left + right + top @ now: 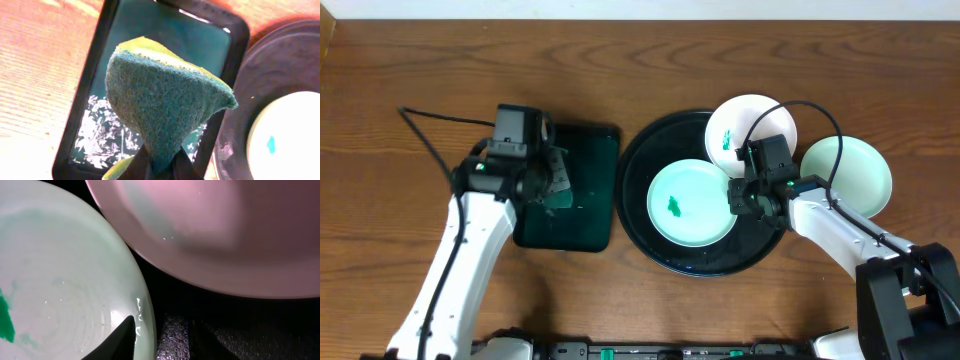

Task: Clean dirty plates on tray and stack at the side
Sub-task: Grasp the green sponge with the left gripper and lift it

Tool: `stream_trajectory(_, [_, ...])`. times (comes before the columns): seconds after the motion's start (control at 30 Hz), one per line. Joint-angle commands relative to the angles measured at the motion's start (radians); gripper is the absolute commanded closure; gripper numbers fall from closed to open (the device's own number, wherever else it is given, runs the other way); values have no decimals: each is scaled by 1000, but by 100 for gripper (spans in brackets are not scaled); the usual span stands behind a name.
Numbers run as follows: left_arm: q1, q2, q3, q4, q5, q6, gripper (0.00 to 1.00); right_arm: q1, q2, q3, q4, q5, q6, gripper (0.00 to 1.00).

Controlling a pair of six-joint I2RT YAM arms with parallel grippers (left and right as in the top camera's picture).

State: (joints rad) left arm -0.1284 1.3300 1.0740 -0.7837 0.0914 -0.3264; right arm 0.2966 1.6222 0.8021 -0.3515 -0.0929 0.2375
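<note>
1 smeared mint-green round plate (692, 203) lies centred on the round glossy black tray (638, 190), its right rim between my part-open right jaws, not gripped, while my left jaws, clamped on the green scouring sponge (165, 100), hang well to its left.

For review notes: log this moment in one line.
left pincer shut on sponge | right pincer open astride rim of smeared mint plate | white plate at edge of black tray | second mint plate on table
</note>
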Motion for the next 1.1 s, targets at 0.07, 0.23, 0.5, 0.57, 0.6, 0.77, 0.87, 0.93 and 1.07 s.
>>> stream_trajectory(0.07, [-2,-14,9,-19,-2,19,93,-8,-8,15,-2,10,1,76])
stream_trajectory(0.23, [-2,9,-16,-21,-2,19,93,-7,-8,15,-2,9,1,89])
stream_trajectory(0.5, [-2,95,-50,-22,-2,19,93,-7,-8,15,-3,10,1,75])
stream_trajectory(0.57, [-2,130,-53,-23,0,18,93,-7,-8,15,-4,10,1,74])
stream_trajectory(0.6, [-2,149,-56,-23,6,19,93,-7,-8,15,-4,9,1,73])
stream_trajectory(0.77, [-2,237,-59,-23,62,18,93,-7,-8,15,-3,9,1,73])
stream_trajectory(0.87, [-2,280,-59,-23,103,19,93,-7,-8,15,-3,9,1,73])
stream_trajectory(0.93, [-4,298,-59,-23,123,19,93,-7,-8,15,-3,10,1,73])
stream_trajectory(1.07, [-24,317,-59,-23,130,18,93,-7,-8,15,-3,10,1,73])
